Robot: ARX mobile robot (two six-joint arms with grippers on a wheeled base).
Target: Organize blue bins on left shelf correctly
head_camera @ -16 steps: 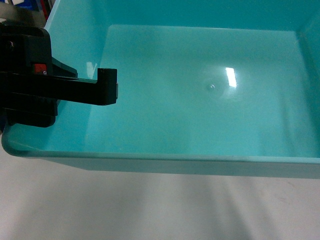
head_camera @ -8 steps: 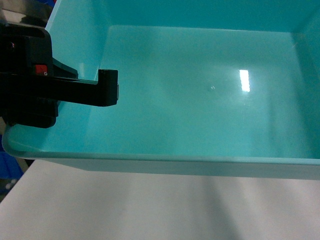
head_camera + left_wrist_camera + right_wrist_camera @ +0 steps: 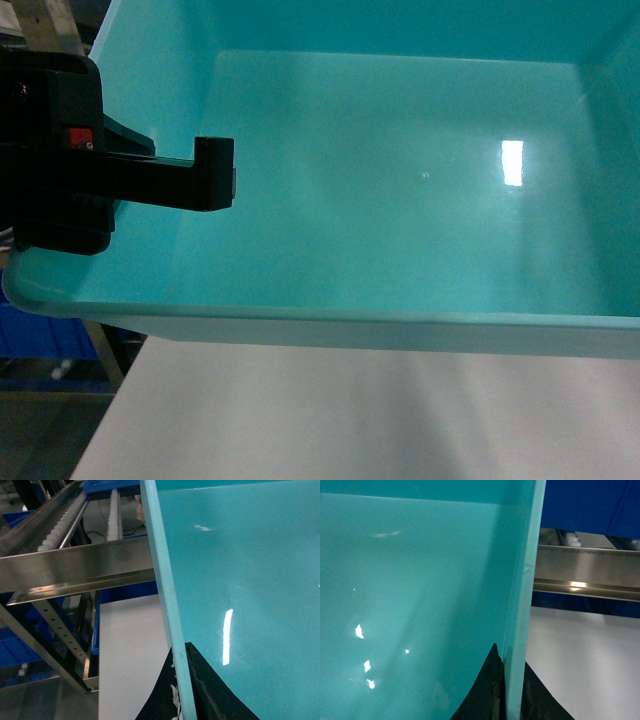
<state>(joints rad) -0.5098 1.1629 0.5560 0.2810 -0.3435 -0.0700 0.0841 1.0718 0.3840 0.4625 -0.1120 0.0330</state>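
Observation:
One light turquoise blue bin (image 3: pixel 400 200) fills the head view, held off the white surface. My left gripper (image 3: pixel 190 172) is shut on its left wall, one black finger (image 3: pixel 215 175) inside the bin. The left wrist view shows this gripper (image 3: pixel 181 685) pinching the rolled rim (image 3: pixel 162 580). My right gripper (image 3: pixel 512 687) is shut on the opposite wall (image 3: pixel 525 580); it is outside the head view. The left shelf (image 3: pixel 75 570), a steel rail with white roller tracks (image 3: pixel 62 517), lies just left of and beyond the bin.
A white tabletop (image 3: pixel 350 420) lies beneath the bin, its left edge in view. Royal-blue bins (image 3: pixel 40 330) sit low on the rack beyond that edge. An angled perforated post (image 3: pixel 55 625) stands below the rail. Another steel rail (image 3: pixel 585 570) and a dark blue bin (image 3: pixel 590 505) show beside the right wall.
In the head view the white tabletop has slid right beneath the bin, uncovering its left edge, dark blue bins and a post. The glare spot moved right. Both grips look unchanged.

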